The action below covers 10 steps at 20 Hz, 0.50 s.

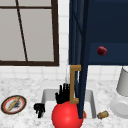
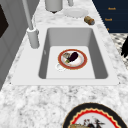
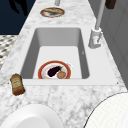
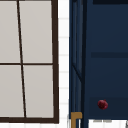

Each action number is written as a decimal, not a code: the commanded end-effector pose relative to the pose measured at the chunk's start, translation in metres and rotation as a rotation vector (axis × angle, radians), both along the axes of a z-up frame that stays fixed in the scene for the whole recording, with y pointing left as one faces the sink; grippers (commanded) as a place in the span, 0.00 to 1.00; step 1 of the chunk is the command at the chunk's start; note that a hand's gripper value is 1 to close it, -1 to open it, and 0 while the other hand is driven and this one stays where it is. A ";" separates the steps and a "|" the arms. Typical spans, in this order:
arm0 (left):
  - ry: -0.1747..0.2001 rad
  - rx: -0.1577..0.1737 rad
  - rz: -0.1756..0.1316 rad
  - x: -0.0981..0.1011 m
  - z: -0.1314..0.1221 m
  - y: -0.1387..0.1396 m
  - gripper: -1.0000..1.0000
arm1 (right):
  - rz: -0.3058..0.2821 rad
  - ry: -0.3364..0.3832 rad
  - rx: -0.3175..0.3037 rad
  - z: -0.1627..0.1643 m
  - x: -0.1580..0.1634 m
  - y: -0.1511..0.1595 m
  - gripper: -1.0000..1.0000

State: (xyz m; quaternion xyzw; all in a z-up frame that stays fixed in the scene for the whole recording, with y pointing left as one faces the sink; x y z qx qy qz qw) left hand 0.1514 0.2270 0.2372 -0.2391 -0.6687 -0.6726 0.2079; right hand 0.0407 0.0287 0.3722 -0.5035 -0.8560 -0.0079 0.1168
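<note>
Fingers straight and upright, the right hand (image 1: 63, 94) rests just left of the open cabinet door's (image 1: 80, 62) wooden handle (image 1: 74, 83), seemingly touching it, above the sink (image 2: 72, 37). The left hand (image 1: 39, 109), fingers curled downward around nothing, hangs by the sink's front left corner. A red ball (image 1: 67, 115) sits in front of the right hand. A small bottle (image 3: 17, 84) lying on the tabletop (image 2: 37, 97) near the sink's right edge bears a label too small to read.
</note>
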 end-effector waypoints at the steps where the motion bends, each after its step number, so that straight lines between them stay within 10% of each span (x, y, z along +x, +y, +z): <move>1: 0.000 0.000 0.000 0.000 0.000 0.000 0.50 | 0.084 0.012 -0.003 0.000 0.003 0.000 0.00; 5: 0.000 0.000 0.000 0.000 0.000 0.000 0.50 | -0.085 -0.133 -0.029 -0.002 0.001 0.014 0.00; 10: 0.000 0.000 0.000 0.000 0.000 0.000 0.50 | -0.063 0.006 -0.145 -0.025 -0.003 0.015 0.00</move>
